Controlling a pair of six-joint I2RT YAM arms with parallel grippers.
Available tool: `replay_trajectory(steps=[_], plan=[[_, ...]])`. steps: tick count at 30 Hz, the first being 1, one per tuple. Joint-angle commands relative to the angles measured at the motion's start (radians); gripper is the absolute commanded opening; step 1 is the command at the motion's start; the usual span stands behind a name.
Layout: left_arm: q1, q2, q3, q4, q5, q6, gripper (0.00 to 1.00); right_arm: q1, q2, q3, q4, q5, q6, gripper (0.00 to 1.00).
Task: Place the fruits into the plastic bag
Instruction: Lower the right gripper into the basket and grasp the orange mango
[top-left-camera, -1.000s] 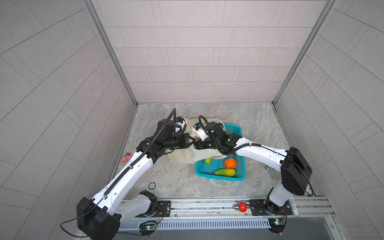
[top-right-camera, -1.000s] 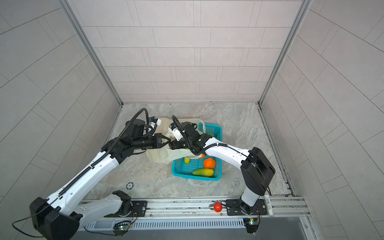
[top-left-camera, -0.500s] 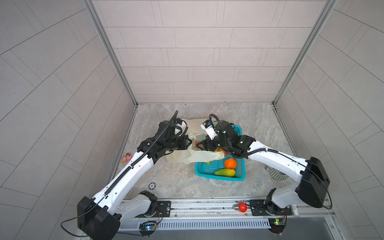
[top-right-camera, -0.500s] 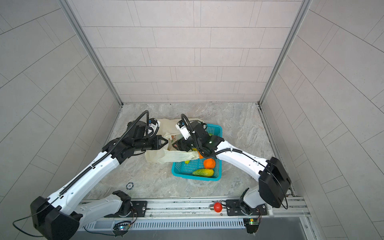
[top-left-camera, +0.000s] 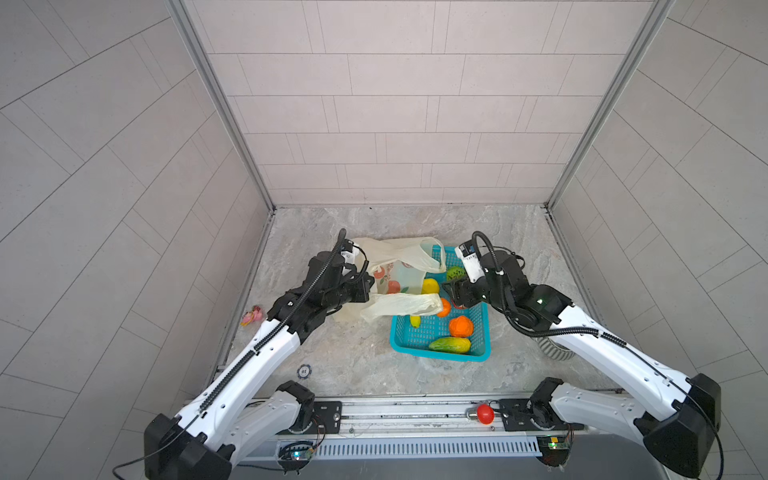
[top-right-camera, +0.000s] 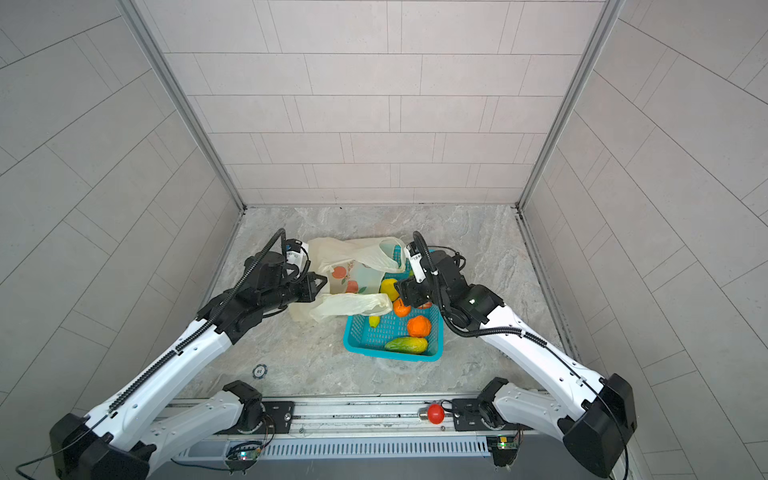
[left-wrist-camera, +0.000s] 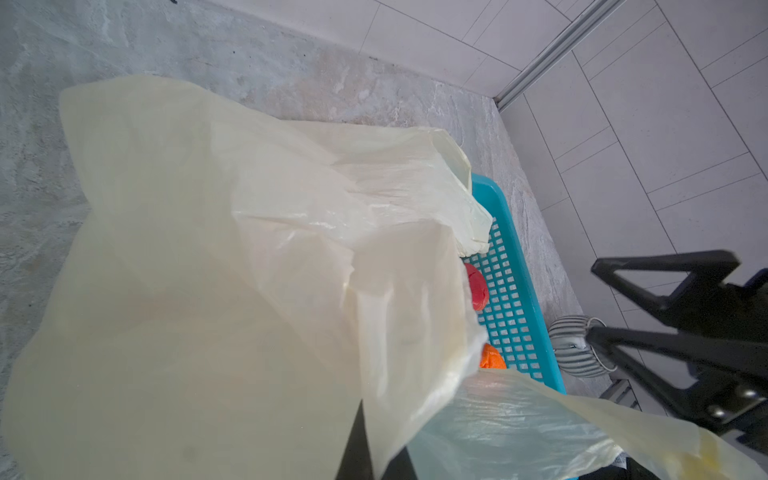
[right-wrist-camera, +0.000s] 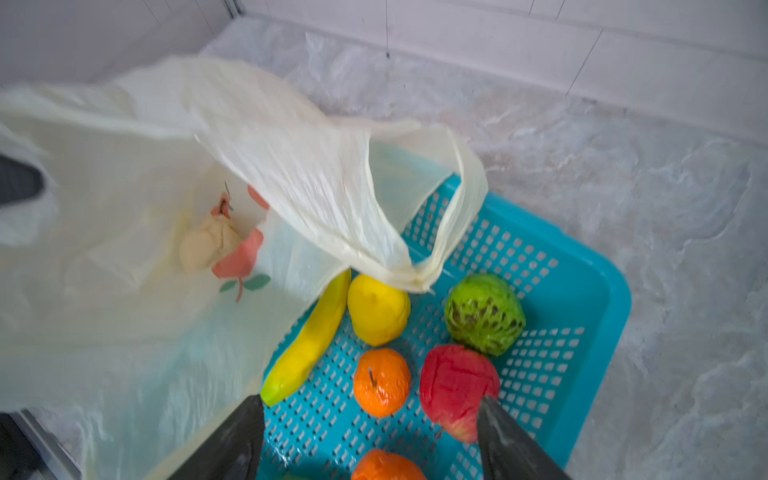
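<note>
- Right wrist view: the basket (right-wrist-camera: 598, 353) holds a banana (right-wrist-camera: 307, 332), lemon (right-wrist-camera: 376, 309), green bumpy fruit (right-wrist-camera: 484, 313), red fruit (right-wrist-camera: 453, 382), orange (right-wrist-camera: 380, 380) and second orange (right-wrist-camera: 386, 465). All lie loose on its perforated floor.
- The right gripper (right-wrist-camera: 370, 401) hangs over the basket, jaws spread wide with nothing clamped between them. One fingertip stands in front of the red fruit; I cannot tell whether it touches.
- In both top views the mango (top-left-camera: 449, 344) lies along the basket's 6 o'clock wall, with the second orange just beside it at about 5 o'clock.
- Elsewhere in the basket, the green bumpy fruit is at 12 o'clock, the lemon at 11 and the banana tip at 8. The red fruit is mostly hidden under the right gripper.
- The bag (top-left-camera: 395, 274) lies on the stone floor at 9 to 10 o'clock of the basket, mouth turned toward it.
- One handle loop drapes over the basket's 11 o'clock corner. The other stretches across the 9 o'clock rim, over the banana.
- The left gripper (top-left-camera: 368, 290) is clenched on the bag's film at the base of that stretched handle.
- A cream lump (right-wrist-camera: 208, 247) shows through the bag's film, beside the red print.
</note>
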Motion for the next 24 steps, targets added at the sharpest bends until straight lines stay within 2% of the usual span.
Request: replay_trajectory(steps=[1, 9, 17, 24], plan=[[0.002, -0.007, -0.013, 0.053, -0.048, -0.007, 0.00, 0.055, 0.035, -0.040, -0.140, 0.044, -0.032, 0.77], [0.002, 0.018, 0.009, 0.034, -0.064, -0.012, 0.00, 0.081, 0.138, -0.102, -0.150, 0.073, 0.029, 0.76], [0.002, 0.030, 0.018, 0.023, -0.067, -0.014, 0.00, 0.087, 0.303, -0.021, -0.266, 0.129, 0.034, 0.75], [0.002, 0.033, 0.024, 0.014, -0.069, -0.012, 0.00, 0.096, 0.395, -0.007, -0.262, 0.145, 0.026, 0.74]])
